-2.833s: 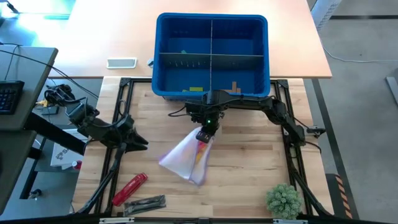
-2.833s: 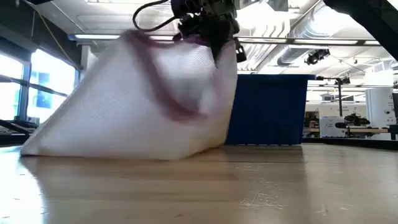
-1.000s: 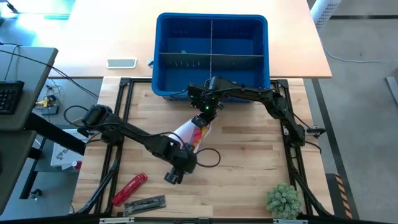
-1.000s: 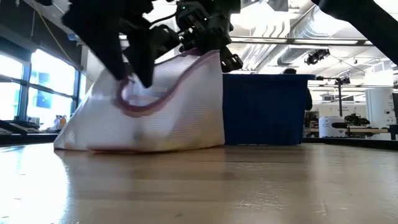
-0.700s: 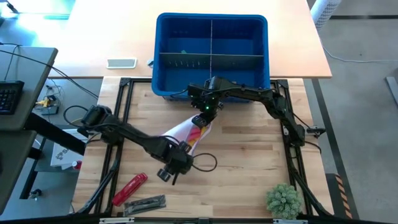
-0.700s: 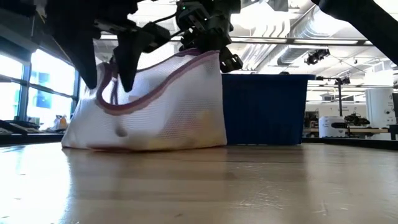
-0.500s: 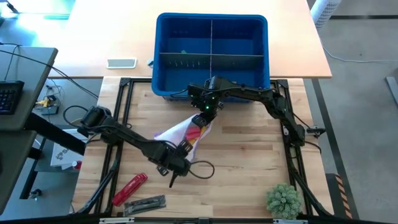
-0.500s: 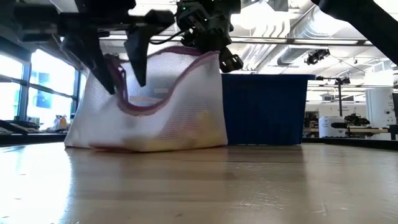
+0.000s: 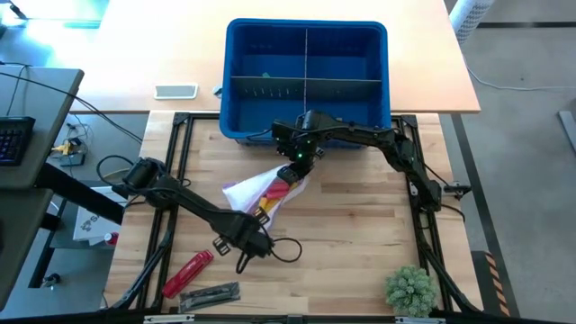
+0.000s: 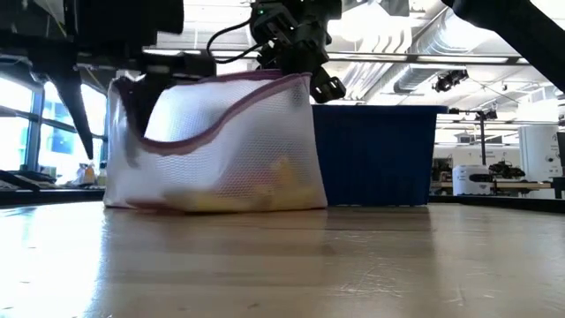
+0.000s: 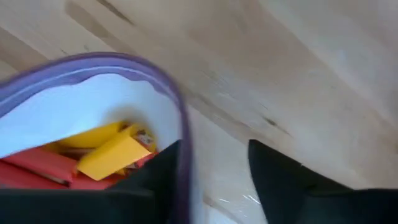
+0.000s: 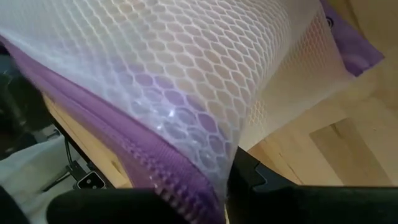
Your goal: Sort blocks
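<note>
Your right gripper (image 9: pixel 298 169) is clenched on the top corner of the mesh bag (image 9: pixel 250 193), just in front of the blue bin (image 9: pixel 306 25), and holds that corner up.

Your left gripper (image 11: pixel 214 163) is released, its fingers apart at the bag's mouth. The purple zip rim (image 11: pixel 180 134) runs just inside one finger, which looks hooked into the opening.

Over the last second this gripper has shifted a little to the left, and the rim has come with it. In the low view the mouth, slack and sagging a second ago, is now stretched wide between the two grippers. The bag stands like an open pouch on the wood.

The blocks are still inside, settled at the bottom. You can see yellow ones (image 11: pixel 115 151) and red ones (image 11: pixel 36 164) past the rim. The table shows no loose blocks, so the sorting of this load has not begun, though I judge the opening is now wide enough to tip or pick from.

I can read no brand, label or writing on the bag, bin or blocks.
</note>
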